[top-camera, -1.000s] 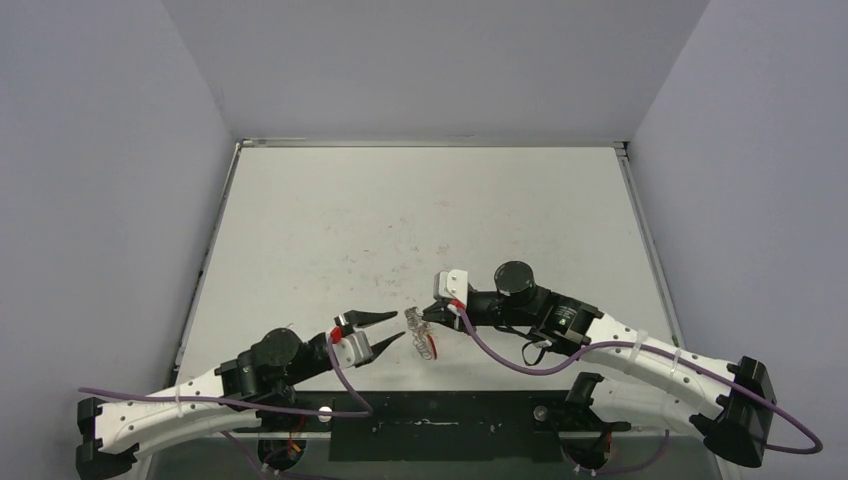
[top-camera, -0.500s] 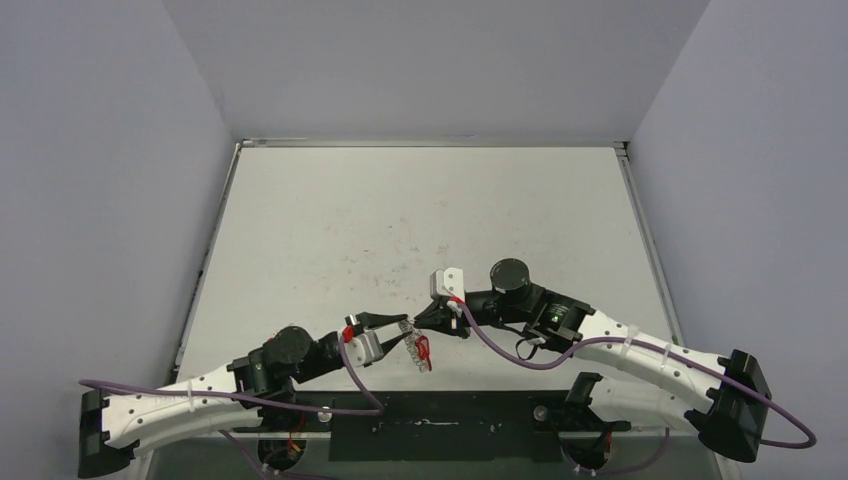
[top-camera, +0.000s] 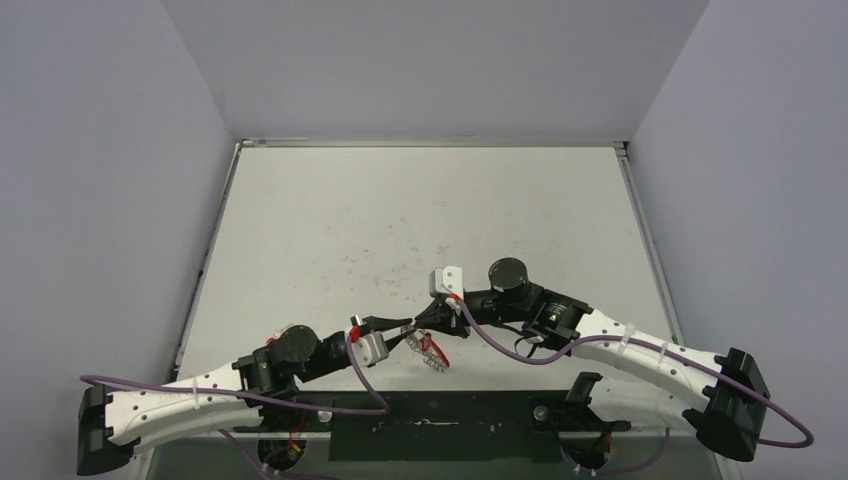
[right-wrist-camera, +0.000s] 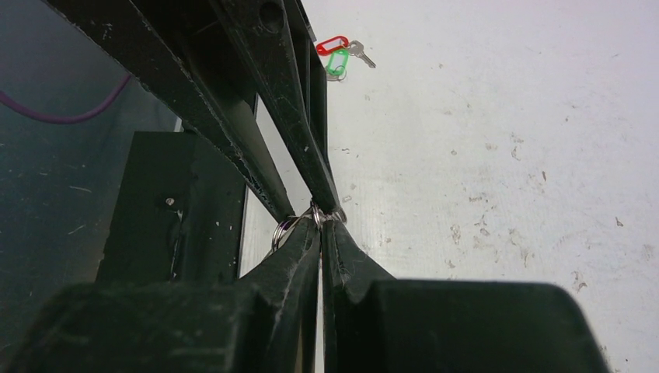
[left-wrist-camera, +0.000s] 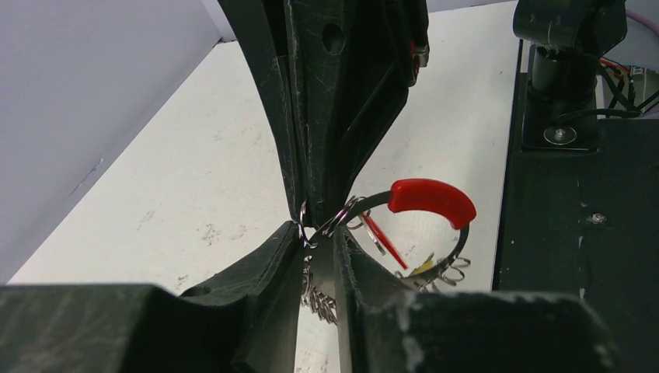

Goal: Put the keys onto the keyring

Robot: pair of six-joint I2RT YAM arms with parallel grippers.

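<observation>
- The left pincer (left-wrist-camera: 320, 247) is still part open around thin metal at the rim of the keyring (top-camera: 431, 349), which sits at 5 o'clock from the tips in the top view.
- The wire looks light, stiff and slippery; its red plastic piece (left-wrist-camera: 432, 201) probably offers the surest hold.
- The right pincer (right-wrist-camera: 320, 227) is pinched on the same rim, tip to tip.
- Loose keys (right-wrist-camera: 336, 56) lie on the table (right-wrist-camera: 505, 155) at 9 o'clock; tiny and flat, they are likely best lifted by their tags.

Top view looks down from 6 o'clock over the pale scuffed surface (top-camera: 420, 210); both close wrist views face each other, sharing the thin silvery wire ring (left-wrist-camera: 431, 202).
</observation>
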